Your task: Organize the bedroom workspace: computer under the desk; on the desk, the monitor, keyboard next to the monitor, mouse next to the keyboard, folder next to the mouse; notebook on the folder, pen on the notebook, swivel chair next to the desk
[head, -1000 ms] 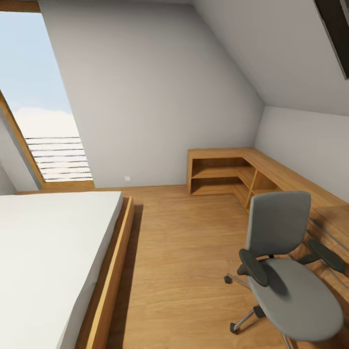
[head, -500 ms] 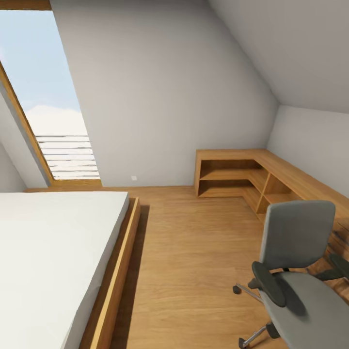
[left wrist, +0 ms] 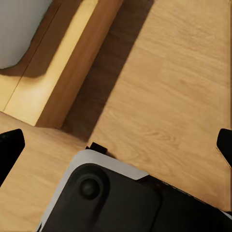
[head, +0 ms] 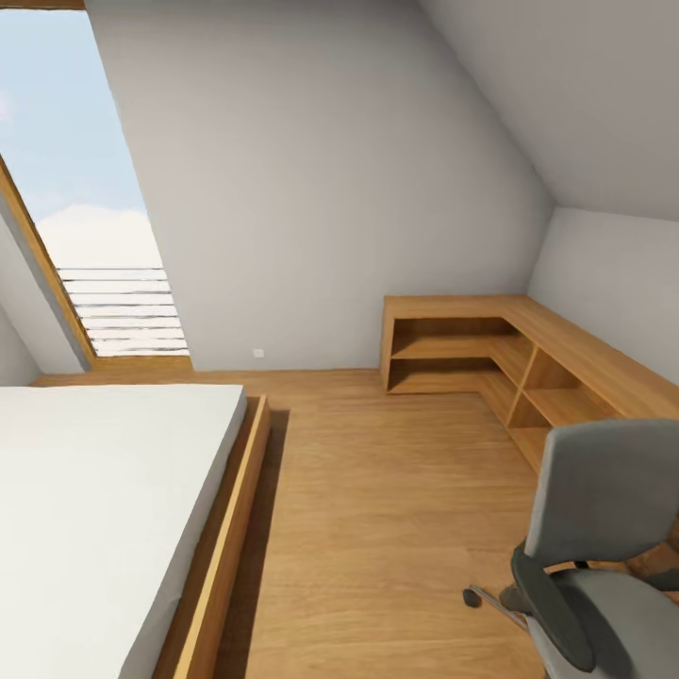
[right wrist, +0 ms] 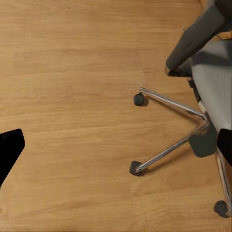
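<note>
1. Tool state first: the left tool (left wrist: 116,145) shows its two dark fingertips at opposite edges of its wrist view, spread wide with nothing between them, hanging over the wood floor (left wrist: 164,96) beside the bed frame (left wrist: 63,72)
2. Right tool (right wrist: 116,145) is likewise spread wide and empty, its fingertips at the edges of its wrist view, above bare floor
3. Swivel chair (head: 604,547) is the one task thing in sight; it stands on the floor at the lower right of the head view, grey back upright, seat toward the robot, with the chrome base (right wrist: 179,140) and casters showing under the right tool
4. Chair lies to the robot's right, so the right arm is judged the nearer one
5. Beyond it, a light-wood corner shelf unit (head: 471,339) runs along the far and right walls, and a white bed (head: 94,509) sits to the left below a slanted window (head: 85,189)
</note>
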`<state>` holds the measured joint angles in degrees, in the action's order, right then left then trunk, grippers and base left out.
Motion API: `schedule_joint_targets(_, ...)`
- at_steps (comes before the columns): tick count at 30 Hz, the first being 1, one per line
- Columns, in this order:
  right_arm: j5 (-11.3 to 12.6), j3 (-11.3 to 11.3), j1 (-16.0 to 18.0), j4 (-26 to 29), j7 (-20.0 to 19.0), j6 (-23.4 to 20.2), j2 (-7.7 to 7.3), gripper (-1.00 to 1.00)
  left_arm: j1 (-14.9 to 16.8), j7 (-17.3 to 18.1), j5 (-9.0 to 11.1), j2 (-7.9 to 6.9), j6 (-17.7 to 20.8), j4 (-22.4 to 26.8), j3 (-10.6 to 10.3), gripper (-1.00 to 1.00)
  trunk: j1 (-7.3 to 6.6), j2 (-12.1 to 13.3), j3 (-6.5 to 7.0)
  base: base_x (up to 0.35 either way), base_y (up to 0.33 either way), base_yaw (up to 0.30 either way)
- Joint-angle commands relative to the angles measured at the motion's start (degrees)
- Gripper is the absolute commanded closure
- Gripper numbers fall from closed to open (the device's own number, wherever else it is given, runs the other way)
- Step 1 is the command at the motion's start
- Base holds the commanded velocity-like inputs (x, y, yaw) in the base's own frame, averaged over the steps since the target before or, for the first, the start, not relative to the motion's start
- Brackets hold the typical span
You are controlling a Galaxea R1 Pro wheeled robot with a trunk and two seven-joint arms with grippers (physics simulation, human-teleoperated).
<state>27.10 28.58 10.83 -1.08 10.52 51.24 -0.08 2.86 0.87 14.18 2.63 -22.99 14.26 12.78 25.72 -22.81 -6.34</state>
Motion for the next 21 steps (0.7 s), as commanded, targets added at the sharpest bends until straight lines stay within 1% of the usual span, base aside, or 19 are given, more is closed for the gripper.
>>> schedule_joint_targets(1,0.16,0.5,0.07,-0.1,0.29,0.13,0.0,-1.0,0.04,0.09,0.4,0.01,-0.17,-0.02,-0.04,-1.0,0.06,-0.11,-0.12,0.335,0.0,0.0)
schedule_joint_targets(12,0.08,0.6,0.07,-0.07,0.24,0.04,-0.24,-1.0,0.04,0.1,0.39,0.07,-0.19,-0.02,-0.04,-1.0,0.06,-0.11,-0.12,0.335,0.0,0.0)
schedule_joint_targets(21,-0.86,0.6,0.07,-0.07,0.24,0.0,-0.27,-1.0,0.04,0.1,0.38,0.1,-0.16,-0.02,-0.04,-1.0,0.06,-0.11,-0.12,0.335,0.0,0.0)
